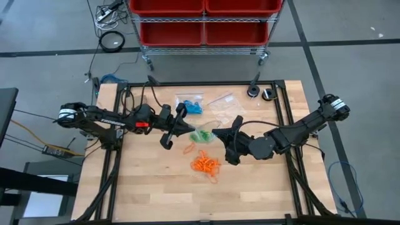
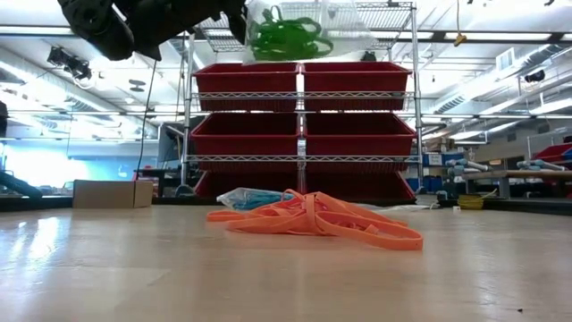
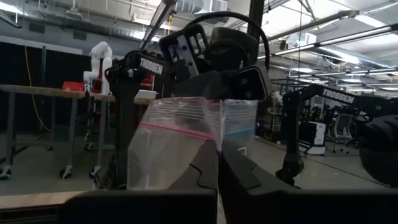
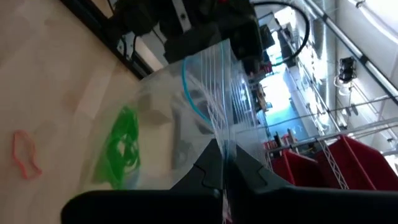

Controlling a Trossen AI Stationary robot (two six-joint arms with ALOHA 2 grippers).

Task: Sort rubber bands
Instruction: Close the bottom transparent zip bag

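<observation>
A clear zip bag (image 1: 201,135) with green rubber bands (image 4: 121,149) inside hangs above the table's middle, high up in the low view (image 2: 286,36). My left gripper (image 3: 219,155) comes from the left and my right gripper (image 4: 224,155) from the right, and both are shut on the bag. A pile of orange rubber bands (image 1: 205,164) lies on the table just nearer than the bag, with one loose orange loop (image 1: 187,148) beside it. Blue rubber bands (image 1: 194,107) lie in a second clear bag toward the far edge. My left gripper pinches the bag's zip-strip edge (image 3: 211,127) between its two shut fingers, coming about level from the table's left. One layer or several, I cannot tell. The bag is lifted clear of the table. My right gripper pinches the bag's zip-strip edge (image 4: 217,127) between its two shut fingers, coming about level from the table's right. The bag hangs away from the fingers, its green bands gathered in the lower part, clear of the table.
Another clear bag (image 1: 220,100) lies at the far middle. Two small round objects (image 1: 259,92) sit near the far right corner. A rack of red bins (image 1: 203,22) stands beyond the far edge. Bare wood stretches along the near edge (image 1: 156,200).
</observation>
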